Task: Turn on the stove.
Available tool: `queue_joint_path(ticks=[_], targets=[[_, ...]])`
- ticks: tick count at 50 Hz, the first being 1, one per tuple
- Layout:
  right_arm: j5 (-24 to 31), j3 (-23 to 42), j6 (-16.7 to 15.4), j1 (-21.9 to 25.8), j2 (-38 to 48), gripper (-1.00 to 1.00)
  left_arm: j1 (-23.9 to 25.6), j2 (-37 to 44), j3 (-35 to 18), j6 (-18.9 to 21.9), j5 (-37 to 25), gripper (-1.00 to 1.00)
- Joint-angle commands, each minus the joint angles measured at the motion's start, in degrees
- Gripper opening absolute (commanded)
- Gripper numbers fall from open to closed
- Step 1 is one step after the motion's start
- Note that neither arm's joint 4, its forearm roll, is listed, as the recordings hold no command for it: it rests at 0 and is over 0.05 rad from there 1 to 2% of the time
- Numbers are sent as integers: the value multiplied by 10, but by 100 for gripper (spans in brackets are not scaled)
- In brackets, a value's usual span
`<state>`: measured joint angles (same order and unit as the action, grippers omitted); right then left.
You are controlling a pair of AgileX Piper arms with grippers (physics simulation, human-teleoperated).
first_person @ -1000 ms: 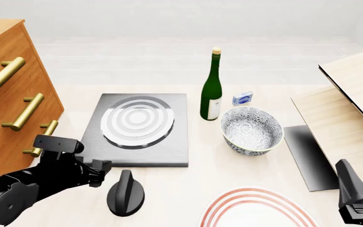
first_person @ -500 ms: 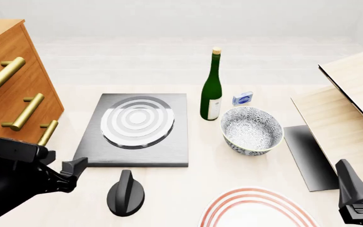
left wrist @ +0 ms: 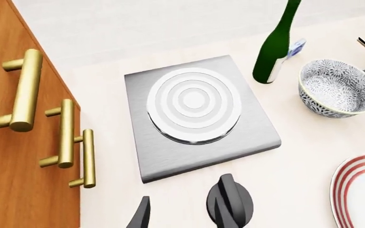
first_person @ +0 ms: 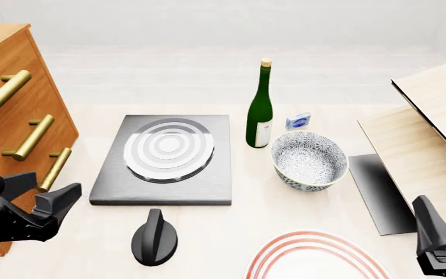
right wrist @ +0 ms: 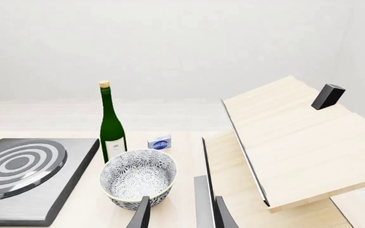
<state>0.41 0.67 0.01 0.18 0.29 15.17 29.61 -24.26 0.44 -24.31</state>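
My left pincer [first_person: 46,197] hung spread and empty by the near-left bench edge — the knob [first_person: 155,237] lay off to its right, ridge pointing away from me, much nearer this arm than the right pincer [first_person: 438,250], whose fingers looked parted, holding nothing. Just beyond the knob sat the stove [first_person: 165,158] — bottle and bowl to its right, cabinet [first_person: 14,116] crowding left.

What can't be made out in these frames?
- Left claw: front view shows it apart from the knob; its opening is unreadable.
- Right claw: cut off by the front view's corner.
- Plate: cut by the bottom edge.
- Bottle label: too small.
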Motion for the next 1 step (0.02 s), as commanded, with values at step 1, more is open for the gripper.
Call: queue_joint_path(ticks=[1], targets=[[-1,-1,0,0,0,100,11,-50,-62,5,-82,100]])
